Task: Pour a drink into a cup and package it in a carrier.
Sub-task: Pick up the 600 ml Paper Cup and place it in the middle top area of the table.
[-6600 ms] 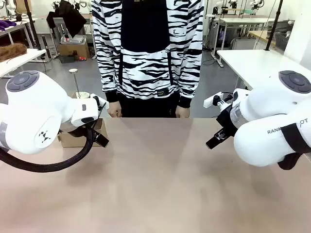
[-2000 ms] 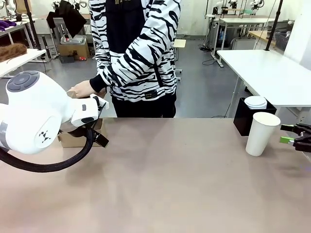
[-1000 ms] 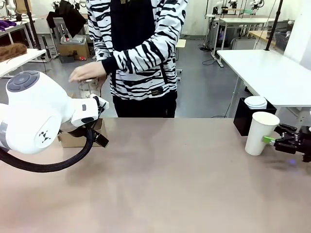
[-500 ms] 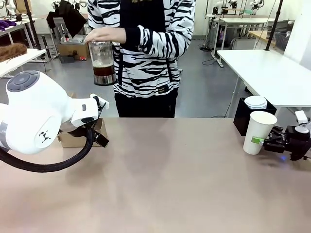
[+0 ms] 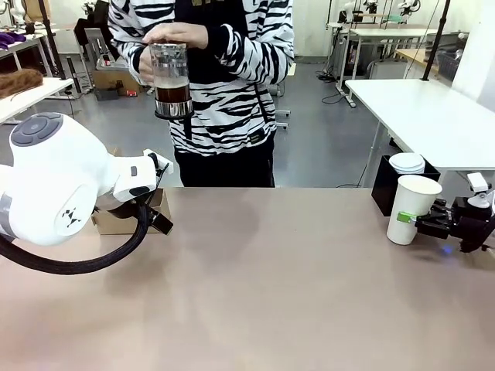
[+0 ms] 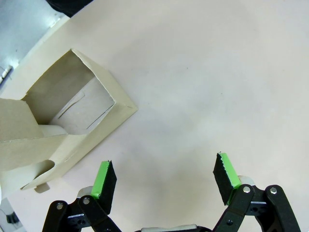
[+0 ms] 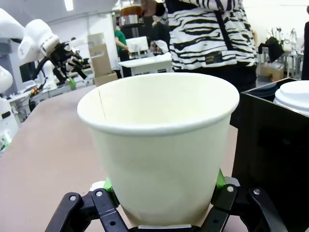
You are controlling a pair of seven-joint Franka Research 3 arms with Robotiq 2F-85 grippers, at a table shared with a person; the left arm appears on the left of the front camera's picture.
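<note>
In the front view the right claw (image 5: 408, 219) sits at the right edge of the frame, low over the table (image 5: 271, 294), closed on a white paper cup (image 5: 414, 207). A green pad presses the cup's near side just below the middle. The right wrist view shows the same claw (image 7: 164, 191) with one green pad (image 7: 108, 184) on each side of the cup (image 7: 161, 145), both touching its lower wall. The cup stands upright and its mouth is open. Just behind it, at the right of that view, is a black box (image 7: 268, 145) with white lids (image 7: 293, 94) stacked in it.

The left claw (image 6: 164, 176) hangs spread wide over bare table and holds nothing. Its two green pads (image 6: 104, 178) are well apart. The carrier (image 6: 72, 123), brown cardboard, lies on the table at the left of the left wrist view, just beside the left-hand finger and not touching it. In the front view the carrier (image 5: 116, 224) shows partly behind the left arm at the left of the frame.

The drink (image 5: 172, 94), dark brown, fills the lower part of a clear glass vessel (image 5: 171, 77) in the upper left of the front view. A person standing at the far side holds it well above the table, with one hand (image 5: 179, 35) on its top.
</note>
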